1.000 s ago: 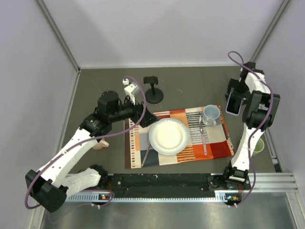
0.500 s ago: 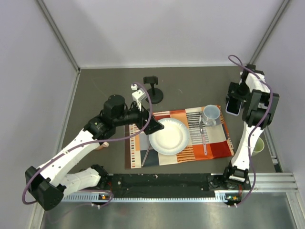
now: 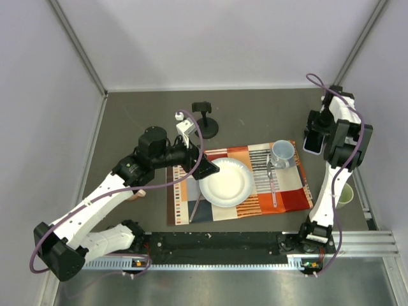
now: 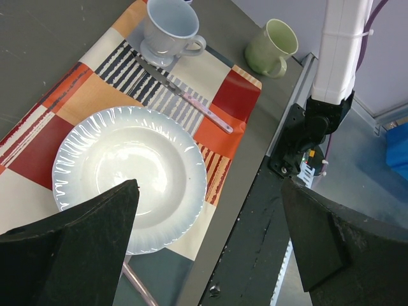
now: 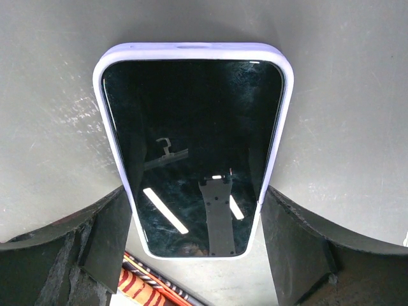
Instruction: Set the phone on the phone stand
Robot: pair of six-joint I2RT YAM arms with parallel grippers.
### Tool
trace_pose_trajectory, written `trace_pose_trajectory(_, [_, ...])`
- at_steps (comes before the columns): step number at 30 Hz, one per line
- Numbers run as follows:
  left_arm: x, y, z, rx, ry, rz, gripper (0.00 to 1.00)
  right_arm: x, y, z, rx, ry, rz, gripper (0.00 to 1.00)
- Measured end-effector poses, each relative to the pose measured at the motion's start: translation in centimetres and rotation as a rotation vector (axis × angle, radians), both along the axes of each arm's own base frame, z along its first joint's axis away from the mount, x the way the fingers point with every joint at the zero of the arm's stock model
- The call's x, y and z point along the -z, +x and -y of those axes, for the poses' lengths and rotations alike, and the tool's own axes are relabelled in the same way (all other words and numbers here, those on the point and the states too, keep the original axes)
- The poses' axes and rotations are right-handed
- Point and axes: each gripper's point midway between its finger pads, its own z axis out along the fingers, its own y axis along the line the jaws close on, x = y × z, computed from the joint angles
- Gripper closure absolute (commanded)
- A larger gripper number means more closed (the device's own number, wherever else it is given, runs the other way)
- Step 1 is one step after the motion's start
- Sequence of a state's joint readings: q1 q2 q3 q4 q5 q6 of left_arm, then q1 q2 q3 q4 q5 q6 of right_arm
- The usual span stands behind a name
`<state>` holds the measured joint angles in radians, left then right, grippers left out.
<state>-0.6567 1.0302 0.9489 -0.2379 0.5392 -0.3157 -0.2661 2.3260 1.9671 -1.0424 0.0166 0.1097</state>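
The phone [image 5: 191,127], black screen with a pale lavender edge, is held between my right gripper's fingers [image 5: 108,236], which press on both long sides. My right gripper [image 3: 312,131] holds the phone [image 3: 312,139] on the table at the far right, beyond the placemat's corner. The black phone stand [image 3: 205,124], disc base and short cradle arm, stands at the back centre, far to the left of the phone. My left gripper [image 3: 203,167] is open and empty, hovering over the left rim of the white plate [image 3: 225,182]. Its jaws [image 4: 207,242] stand wide apart in the left wrist view.
A checked placemat [image 3: 287,194] carries the plate [image 4: 127,172], a blue-grey mug [image 3: 282,152] and a knife [image 3: 272,182]. A green mug [image 3: 344,194] stands at the right edge. In the left wrist view the mug [image 4: 171,25] and the green mug [image 4: 274,44] also show.
My left arm shifted a little right and nearer at the plate's left rim, then stopped. My right gripper shifted only slightly with the phone.
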Motion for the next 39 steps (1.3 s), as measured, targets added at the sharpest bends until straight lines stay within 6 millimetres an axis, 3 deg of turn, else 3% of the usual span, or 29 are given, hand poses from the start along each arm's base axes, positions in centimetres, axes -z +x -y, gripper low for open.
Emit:
trace_pose_trajectory(3, [0.0, 0.0, 0.0, 0.000, 0.000, 0.000, 0.02, 0.0, 0.0, 0.0, -0.002, 0.000, -0.001, 0.78])
trace_pose_trajectory(4, [0.0, 0.0, 0.0, 0.000, 0.000, -0.001, 0.02, 0.0, 0.0, 0.0, -0.002, 0.000, -0.001, 0.94])
trace_pose_trajectory(5, [0.0, 0.0, 0.0, -0.001, 0.000, -0.001, 0.02, 0.0, 0.0, 0.0, -0.003, -0.001, -0.001, 1.00])
trace_pose_trajectory(24, [0.0, -0.1, 0.1, -0.009, -0.008, -0.031, 0.02, -0.9, 1.2, -0.1, 0.008, 0.007, 0.059, 1.00])
trace_pose_trajectory(39, [0.0, -0.1, 0.1, -0.014, -0.015, -0.047, 0.02, -6.0, 2.1, -0.6, 0.022, 0.016, 0.184, 1.00])
